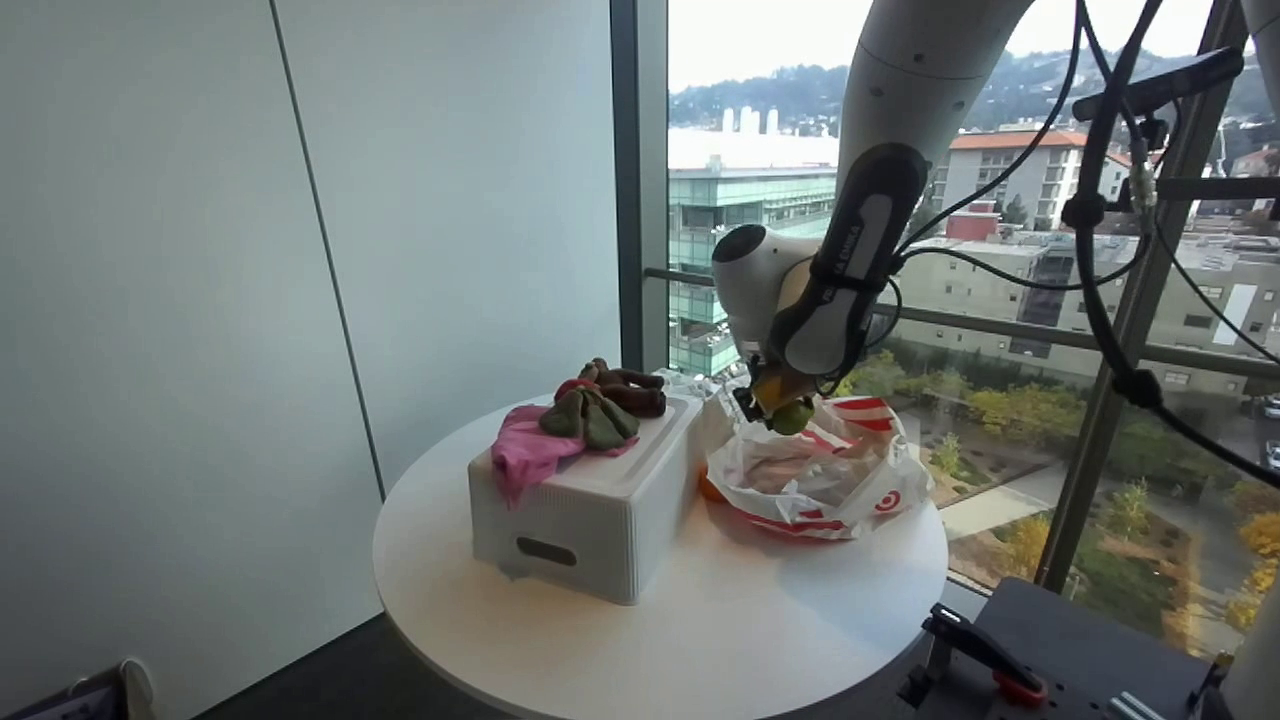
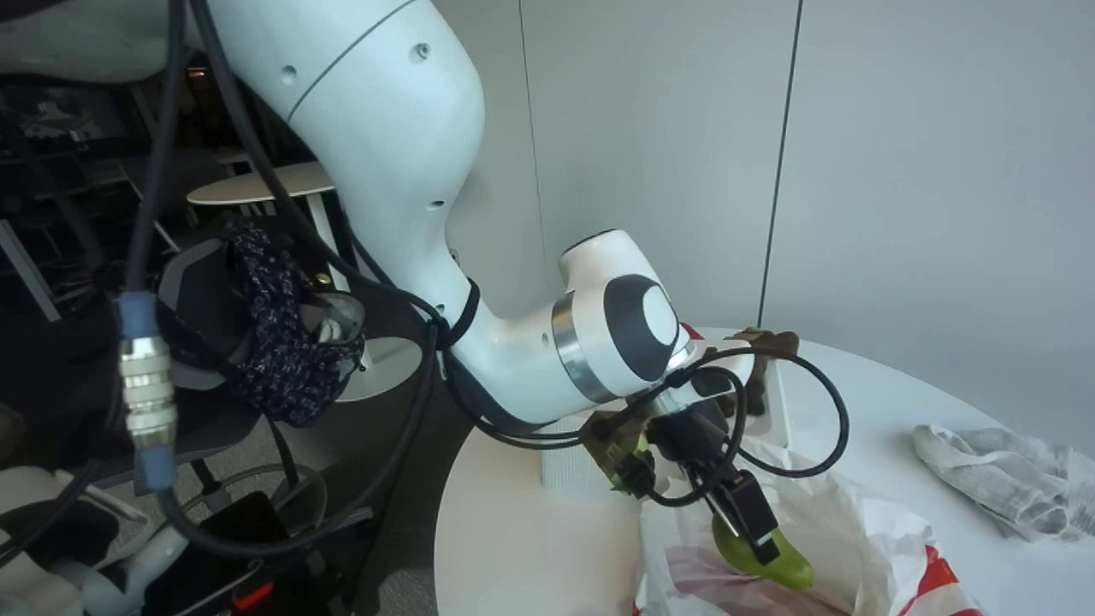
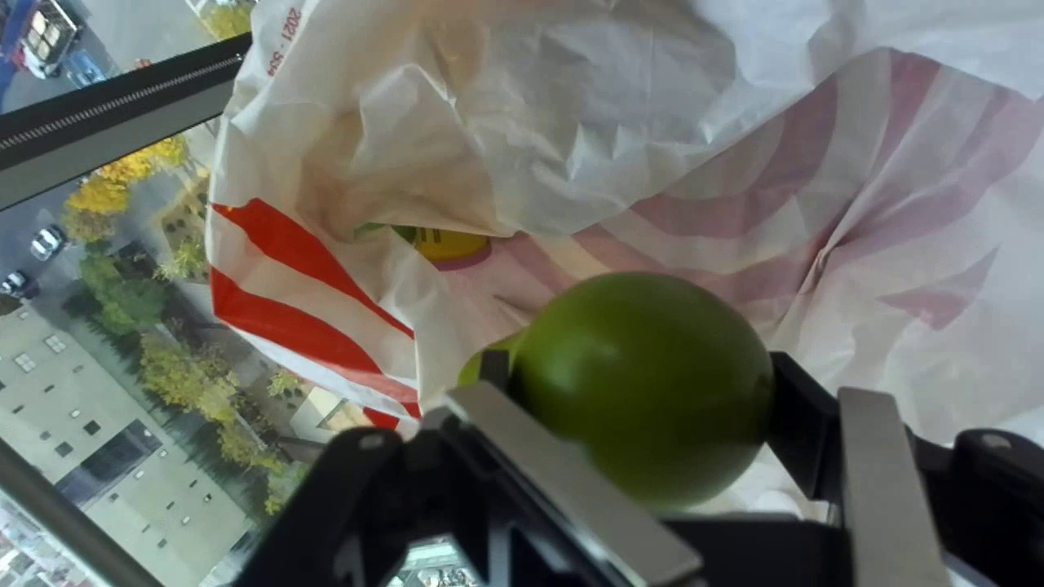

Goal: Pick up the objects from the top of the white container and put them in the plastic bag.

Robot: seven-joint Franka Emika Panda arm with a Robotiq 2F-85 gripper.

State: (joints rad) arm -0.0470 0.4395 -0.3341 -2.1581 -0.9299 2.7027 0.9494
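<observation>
Round table (image 1: 720, 640); on it white container (image 1: 590, 500), plastic bag (image 1: 825, 480), perhaps crumpled plastic (image 2: 1005, 481)

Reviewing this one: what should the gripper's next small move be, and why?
Probably ease the gripper down a little before opening it: it grips the green pear-shaped item over the open mouth of the plastic bag, so a lower release should land it inside more surely.

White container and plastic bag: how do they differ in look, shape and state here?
The white container is a straight-edged box with plain walls; the plastic bag is crumpled and shows red printing. The white container's flat top bears several items; the plastic bag gapes open, with a green fruit held in the jaws at its mouth. Both are mostly white and rest on the round table.
</observation>
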